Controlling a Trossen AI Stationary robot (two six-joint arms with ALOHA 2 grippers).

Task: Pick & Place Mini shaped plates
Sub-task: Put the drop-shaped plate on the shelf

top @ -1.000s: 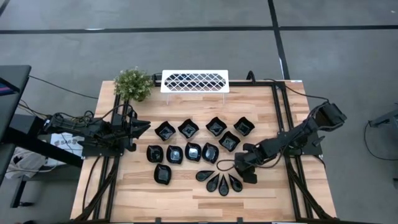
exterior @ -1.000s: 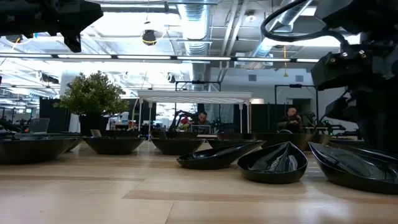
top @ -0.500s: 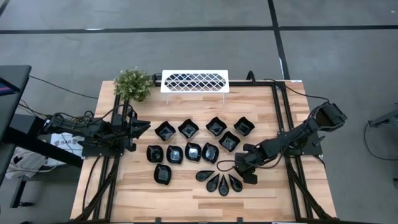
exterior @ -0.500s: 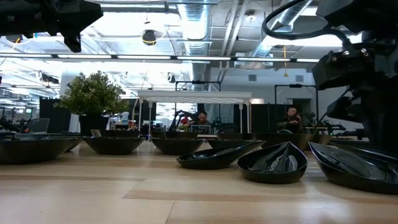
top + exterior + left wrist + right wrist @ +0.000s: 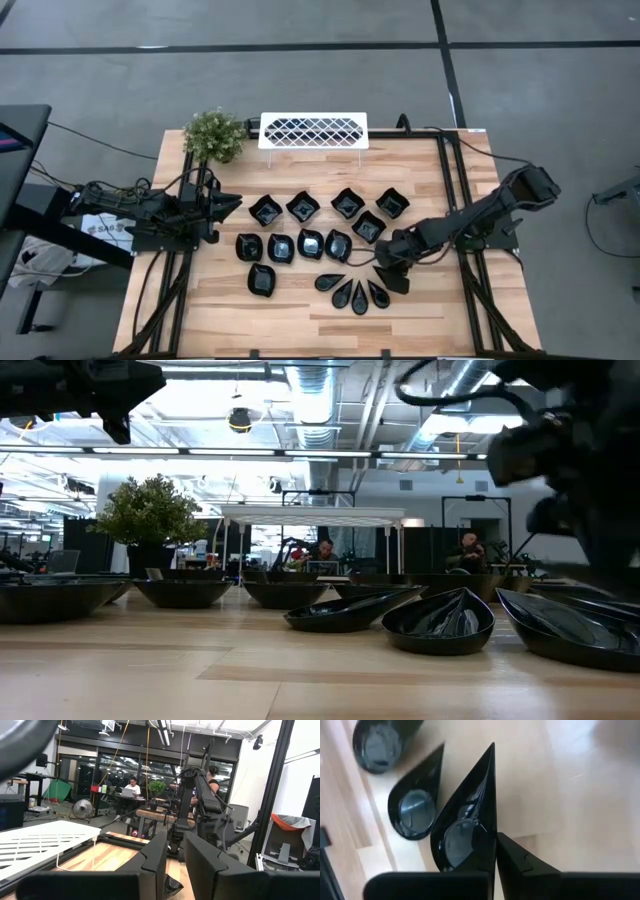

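Right gripper (image 5: 383,262) low over the wooden table (image 5: 440,320), fingers pinched shut on the rim of a black teardrop plate (image 5: 465,830), beside four more teardrop plates (image 5: 352,292). Left gripper (image 5: 232,205) parked at the table's left edge, fingers narrowly parted, holding nothing.

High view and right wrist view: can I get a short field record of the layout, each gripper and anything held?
table: wooden
black plates: spread across the middle
far edge: white rack, plant beside it
right gripper: by the teardrop cluster, shut on a teardrop plate at its rim
lifted: cannot tell
left gripper: waits at the left edge, fingers slightly apart, empty
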